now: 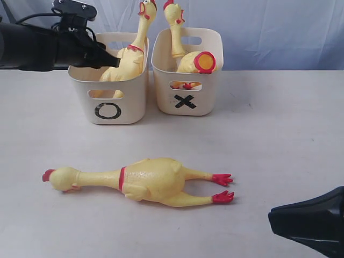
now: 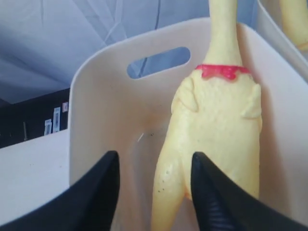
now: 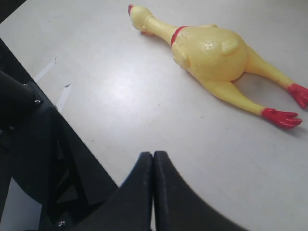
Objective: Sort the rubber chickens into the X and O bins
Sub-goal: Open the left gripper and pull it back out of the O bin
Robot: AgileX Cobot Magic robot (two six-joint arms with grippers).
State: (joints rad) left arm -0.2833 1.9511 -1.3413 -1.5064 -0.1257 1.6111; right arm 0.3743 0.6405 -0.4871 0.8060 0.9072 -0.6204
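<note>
The left gripper (image 2: pixel 155 161) is hovering in the O bin (image 1: pixel 131 99) with its jaws standing well apart, clamping nothing (one jaw is sitting just beside a rubber chicken (image 2: pixel 211 125) leaning upright inside). The right gripper (image 3: pixel 153 161) is hanging pinched closed and empty near the large rubber chicken (image 1: pixel 150 183) lying on the table (image 1: pixel 279 140), well apart from the X bin (image 1: pixel 207 99), which is holding another chicken (image 1: pixel 194 62). The O-bin drop looks finished; next, I judge, is lifting clear and grasping the large chicken's neck or body.

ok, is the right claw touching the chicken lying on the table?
Apart. The right wrist view shows bare table between the shut right claw and the chicken; the exterior view agrees.
</note>
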